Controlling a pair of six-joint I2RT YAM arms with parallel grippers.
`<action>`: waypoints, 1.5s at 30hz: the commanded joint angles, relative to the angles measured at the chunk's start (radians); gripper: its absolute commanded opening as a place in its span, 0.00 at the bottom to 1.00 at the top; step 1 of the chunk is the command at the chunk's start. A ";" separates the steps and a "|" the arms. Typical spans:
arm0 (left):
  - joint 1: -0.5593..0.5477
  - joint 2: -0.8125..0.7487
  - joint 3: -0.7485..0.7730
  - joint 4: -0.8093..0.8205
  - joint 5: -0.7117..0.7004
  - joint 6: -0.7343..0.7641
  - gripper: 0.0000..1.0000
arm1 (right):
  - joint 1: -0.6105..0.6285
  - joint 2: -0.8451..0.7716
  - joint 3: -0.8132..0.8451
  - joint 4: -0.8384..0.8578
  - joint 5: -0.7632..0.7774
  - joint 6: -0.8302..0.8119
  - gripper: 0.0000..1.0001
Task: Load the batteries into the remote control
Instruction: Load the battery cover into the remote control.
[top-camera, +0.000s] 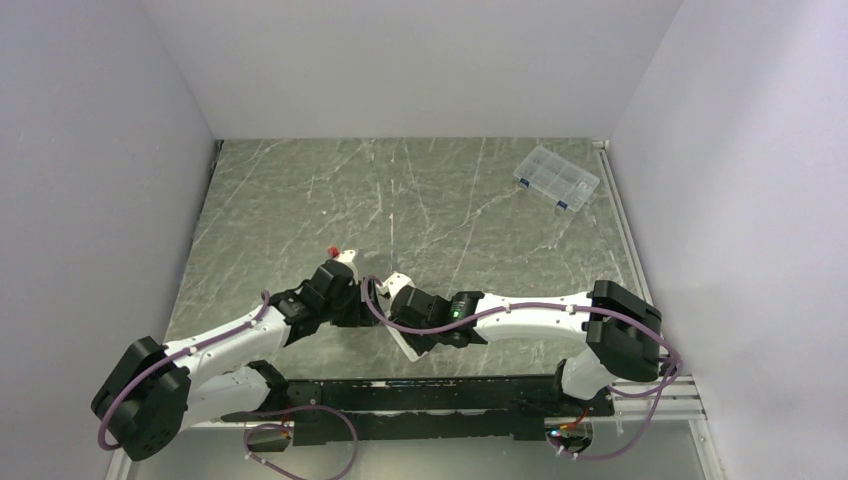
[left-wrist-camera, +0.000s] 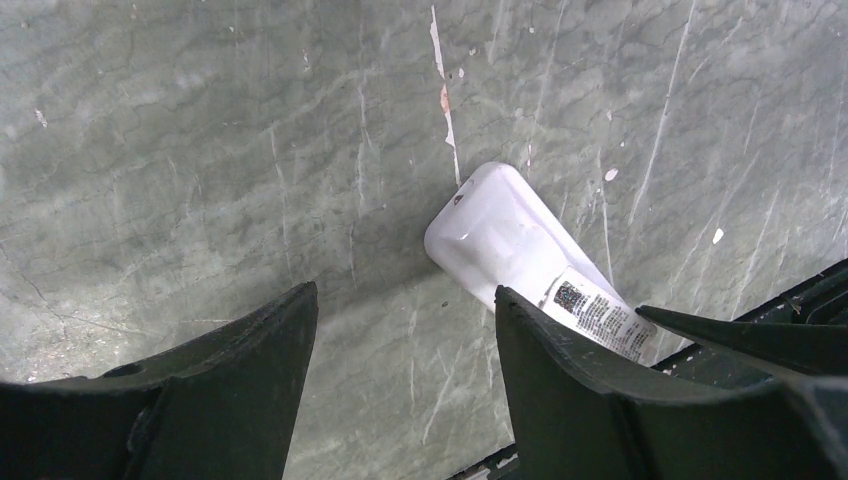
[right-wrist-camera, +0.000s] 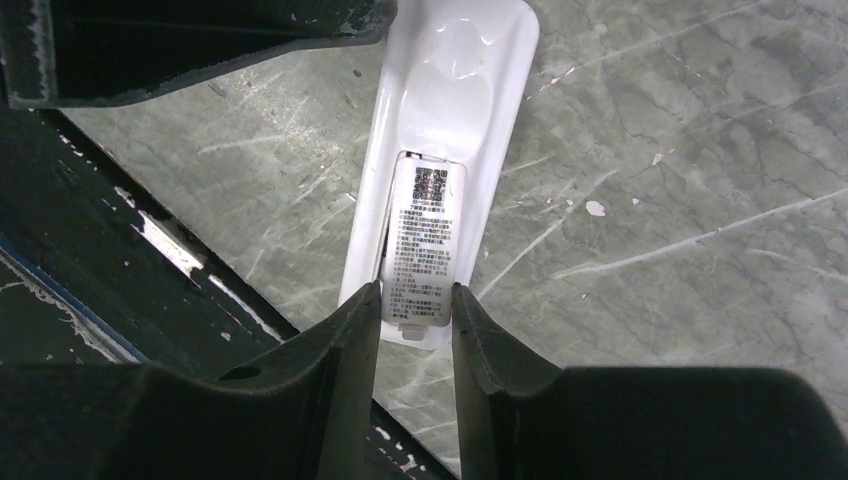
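Note:
The remote control (right-wrist-camera: 450, 110) is a slim white bar lying back side up on the marble table, with a printed label (right-wrist-camera: 425, 240) on its near end. My right gripper (right-wrist-camera: 415, 290) is opening at that labelled end. The remote also shows in the left wrist view (left-wrist-camera: 500, 235) and, partly hidden under the right gripper, in the top view (top-camera: 408, 347). My left gripper (left-wrist-camera: 405, 295) is open and empty, its right finger (left-wrist-camera: 560, 360) just beside the remote. The batteries are out of view.
A clear compartmented plastic box (top-camera: 556, 178) stands at the far right of the table. The black base rail (top-camera: 450, 385) runs along the near edge, close in front of the remote. A small red item (top-camera: 333, 248) sits by the left wrist.

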 joint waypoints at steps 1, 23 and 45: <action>0.005 -0.005 -0.004 0.020 0.015 0.011 0.70 | -0.002 -0.004 0.035 0.022 0.007 0.013 0.34; 0.011 -0.011 -0.014 0.024 0.025 0.012 0.70 | -0.003 -0.052 0.026 0.024 0.015 0.038 0.36; 0.013 -0.011 -0.015 0.020 0.031 0.016 0.70 | -0.016 -0.129 -0.075 -0.032 0.023 0.082 0.19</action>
